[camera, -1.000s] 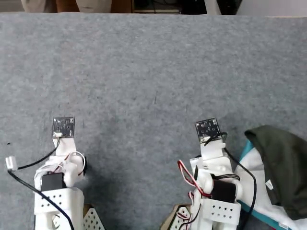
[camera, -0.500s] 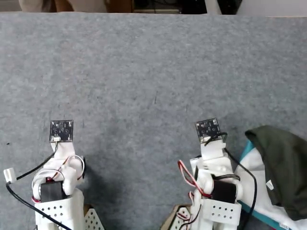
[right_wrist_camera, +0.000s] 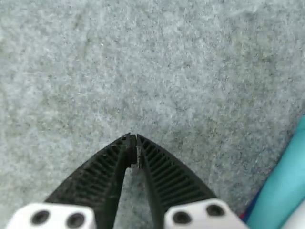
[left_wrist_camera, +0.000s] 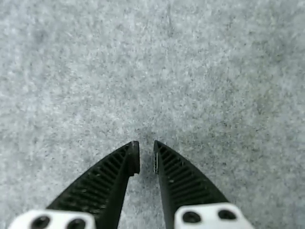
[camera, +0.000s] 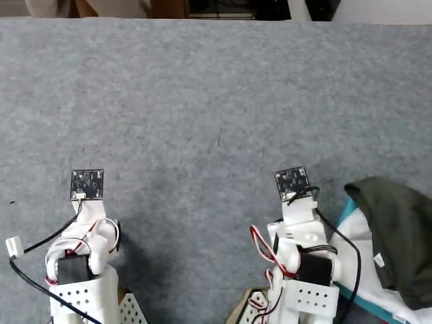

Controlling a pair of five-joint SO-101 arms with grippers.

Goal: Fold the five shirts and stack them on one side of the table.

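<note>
Where the grey felt-covered table (camera: 216,101) runs into the near right corner of the high view, the heap of shirts lies. A dark olive-green shirt (camera: 398,236) is crumpled on top with a white shirt (camera: 364,270) under it. A teal shirt (camera: 348,208) shows as a strip at the heap's edge, just beside the right arm (camera: 304,256). In the right wrist view that teal cloth (right_wrist_camera: 286,191) sits near the right gripper (right_wrist_camera: 133,143), whose black ribbed jaws meet tip to tip over the felt. The left gripper (left_wrist_camera: 147,160) hangs over bare felt well apart from the heap, its jaws barely parted (a thin slit, felt showing through). Bare felt stretches from both arms to the far edge, and also between the left arm (camera: 81,256) and the right.

Against a second ago, the left arm's wrist has drawn back a little toward its base. The right arm and the heap lie as they did.

The heap is cut off by the right and near edges of the high view, and the right arm's black cable crosses it, so the shirts cannot be counted.
</note>
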